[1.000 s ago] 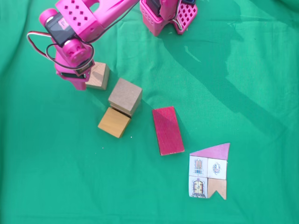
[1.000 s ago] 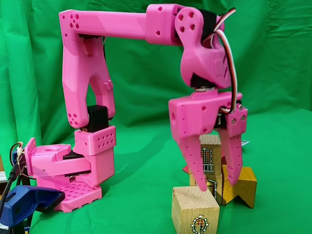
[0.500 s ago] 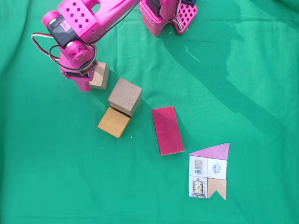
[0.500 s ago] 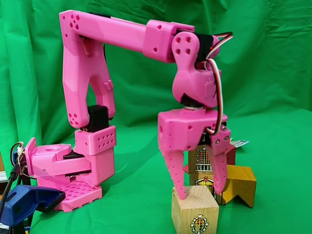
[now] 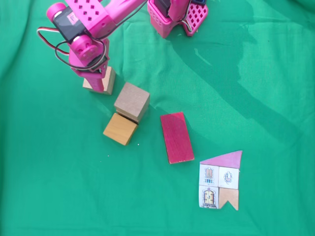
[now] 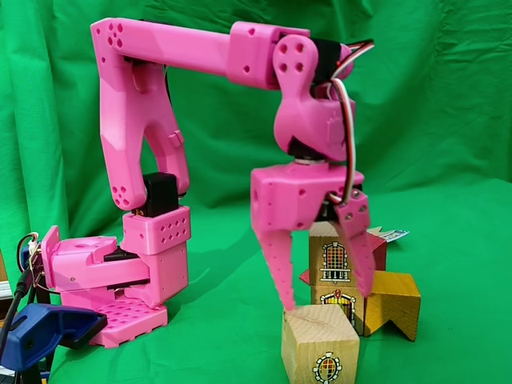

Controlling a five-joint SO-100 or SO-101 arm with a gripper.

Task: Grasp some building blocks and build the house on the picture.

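While the pink end effector (image 6: 324, 300) hangs with its fingers apart over a pale cube (image 6: 320, 346), it hides most of that cube from above (image 5: 109, 81). Just right sit the other pale cube (image 5: 132, 101), the orange cube (image 5: 120, 129) and the red block (image 5: 176, 137), with the paper house (image 5: 220, 181) near the right.

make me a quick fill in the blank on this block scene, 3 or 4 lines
1. In a fixed view from above, the long red block lies flat on a ____ cloth.
2. The gripper hangs right above a pale cube with its jaws ____.
3. The roof of the paper house is ____.
4. The orange-brown cube touches a corner of another ____.

Missing words: green; open; pink; cube
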